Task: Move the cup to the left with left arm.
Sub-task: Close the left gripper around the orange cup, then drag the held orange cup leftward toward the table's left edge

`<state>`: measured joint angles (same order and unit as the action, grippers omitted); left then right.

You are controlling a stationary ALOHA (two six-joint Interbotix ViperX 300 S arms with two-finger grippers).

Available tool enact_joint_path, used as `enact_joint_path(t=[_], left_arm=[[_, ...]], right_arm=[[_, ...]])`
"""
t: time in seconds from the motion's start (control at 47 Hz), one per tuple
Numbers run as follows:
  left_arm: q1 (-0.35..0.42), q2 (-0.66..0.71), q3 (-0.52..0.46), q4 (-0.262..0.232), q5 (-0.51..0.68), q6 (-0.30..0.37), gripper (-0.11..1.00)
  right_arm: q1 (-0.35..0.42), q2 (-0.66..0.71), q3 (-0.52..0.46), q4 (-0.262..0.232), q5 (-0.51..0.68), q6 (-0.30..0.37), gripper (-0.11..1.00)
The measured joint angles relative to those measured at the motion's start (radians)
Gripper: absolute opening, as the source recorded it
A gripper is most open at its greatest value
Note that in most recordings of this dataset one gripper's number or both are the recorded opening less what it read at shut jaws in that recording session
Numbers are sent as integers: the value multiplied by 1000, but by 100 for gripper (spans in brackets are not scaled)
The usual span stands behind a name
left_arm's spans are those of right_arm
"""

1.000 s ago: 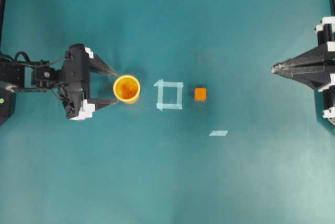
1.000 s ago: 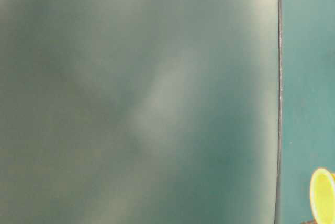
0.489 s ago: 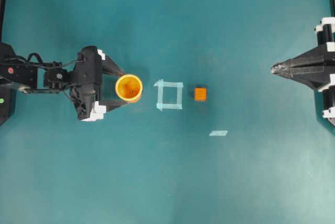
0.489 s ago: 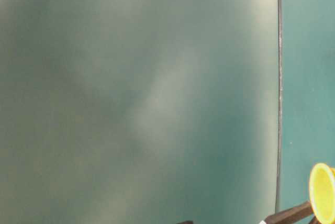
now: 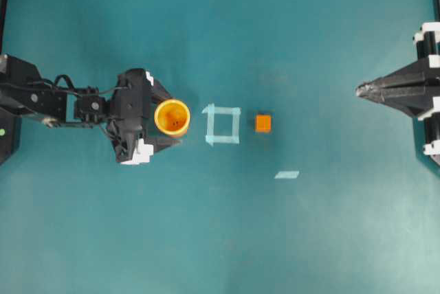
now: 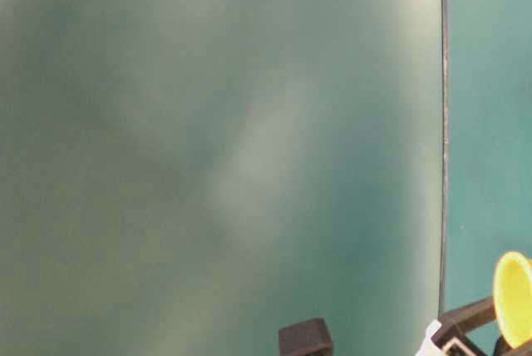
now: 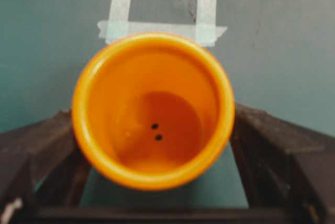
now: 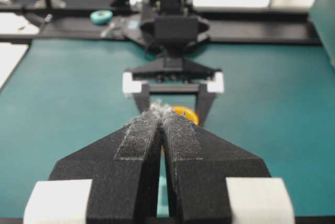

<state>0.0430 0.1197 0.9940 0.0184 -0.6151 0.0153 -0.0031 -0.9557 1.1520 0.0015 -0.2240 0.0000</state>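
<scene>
So the cup (image 5: 171, 117) sits upright on the teal tabletop (image 5: 220, 239), just left of the tape square (image 5: 222, 124). The left end effector (image 5: 168, 119) is spread wide with the cup right between its fingers (image 7: 272, 140), one on each side. Right end effector (image 5: 360, 90) is pinched closed, way off at the far edge.

Left arm (image 5: 55, 102): black links, looped black cables at the wrist, white blocks beside black tapered jaws. Right arm (image 5: 419, 91): black, white blocks, jaws faced with fraying grey padding.
</scene>
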Motion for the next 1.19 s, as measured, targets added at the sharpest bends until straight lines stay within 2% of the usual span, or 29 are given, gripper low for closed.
enact_joint_path(t=[0.128,0.255,0.319,0.681,1.192], left_arm=[[0,5,-8,0,0,0,82],[0,6,-8,-2,0,8,68],[0,5,-8,0,0,9,64],[0,-54,5,0,0,11,64],[0,-206,184,0,2,-5,64]], right_arm=[[0,0,0,0,6,0,0],[0,0,-2,0,12,0,0],[2,0,-3,0,17,0,0],[0,0,-6,0,21,0,0],[0,0,-6,0,38,2,0]])
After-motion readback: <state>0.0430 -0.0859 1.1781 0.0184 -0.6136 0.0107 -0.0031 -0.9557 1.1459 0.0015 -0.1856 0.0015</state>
